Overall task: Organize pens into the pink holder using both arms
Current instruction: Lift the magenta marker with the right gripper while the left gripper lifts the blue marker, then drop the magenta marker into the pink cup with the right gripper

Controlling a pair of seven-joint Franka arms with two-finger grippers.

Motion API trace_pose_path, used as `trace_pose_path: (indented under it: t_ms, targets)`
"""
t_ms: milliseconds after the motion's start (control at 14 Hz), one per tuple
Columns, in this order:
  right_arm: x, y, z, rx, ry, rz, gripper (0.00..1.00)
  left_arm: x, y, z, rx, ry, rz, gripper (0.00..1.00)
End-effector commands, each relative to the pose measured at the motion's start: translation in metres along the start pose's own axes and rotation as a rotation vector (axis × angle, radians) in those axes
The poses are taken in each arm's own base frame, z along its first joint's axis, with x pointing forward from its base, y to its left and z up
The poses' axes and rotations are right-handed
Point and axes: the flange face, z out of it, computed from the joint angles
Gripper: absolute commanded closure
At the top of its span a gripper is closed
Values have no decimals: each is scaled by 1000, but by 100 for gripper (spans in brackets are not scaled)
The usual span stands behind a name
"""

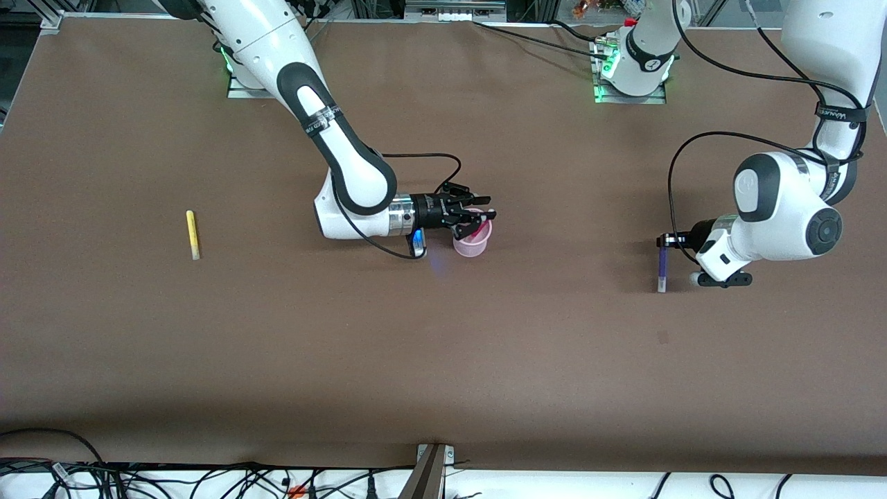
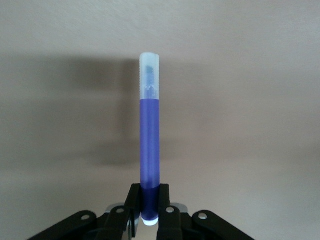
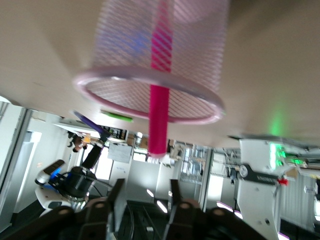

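Observation:
The pink holder (image 1: pixel 472 240) stands mid-table. A magenta-pink pen (image 3: pixel 160 100) stands in it, with its end sticking out of the rim; the holder also shows in the right wrist view (image 3: pixel 120 55). My right gripper (image 1: pixel 479 217) is at the holder's rim, open, with its jaws apart from the pen (image 3: pixel 145 200). My left gripper (image 1: pixel 666 241) is shut on the dark purple pen (image 1: pixel 662 269) over the table at the left arm's end; in the left wrist view it (image 2: pixel 149 200) grips the pen (image 2: pixel 149 145) at one end, pale end outward. The yellow pen (image 1: pixel 192 234) lies toward the right arm's end. The green pen lies on the table beyond the holder in the right wrist view.
The brown table (image 1: pixel 443 360) has bare room nearer the front camera. The arm bases (image 1: pixel 627 76) stand along the edge farthest from the front camera. Cables lie past the table's front edge.

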Motion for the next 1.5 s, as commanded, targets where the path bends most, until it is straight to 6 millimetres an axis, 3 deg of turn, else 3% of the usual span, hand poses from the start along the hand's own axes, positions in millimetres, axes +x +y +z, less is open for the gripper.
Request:
trace_pose_path:
  t_ms: [0,214,357,500,571,786,1000,1143,1286,1429]
  targets:
    - [-40,-16,-11,29,188,-164,0,7,14,-13,-108,-72,-79,100]
    - [-58,-26,-30,-31,381,-373,0,7,37,-32,-204,-135,-192,100]
    - [-60,-39,-58,-95,428,-445,0,4,52,-39,-306,-208,-288,100]
    - [-76,-49,-87,-217,471,-538,0,-2,68,-40,-427,-295,-369,100]
    - [-83,-54,-109,-276,477,-556,0,-4,78,-40,-480,-337,-386,100]
    - [-110,-62,-180,-450,534,-628,0,-11,137,-25,-615,-492,-468,100]
    - [-137,-54,-246,-643,595,-747,0,-19,201,-24,-750,-602,-511,100]
    - [-168,-46,-287,-751,669,-802,0,-22,233,-9,-821,-669,-538,100]
    - [-193,-39,-350,-774,663,-861,0,-27,269,7,-881,-716,-548,100]
    - [-202,-31,-410,-800,681,-913,0,-35,292,34,-830,-732,-554,100]
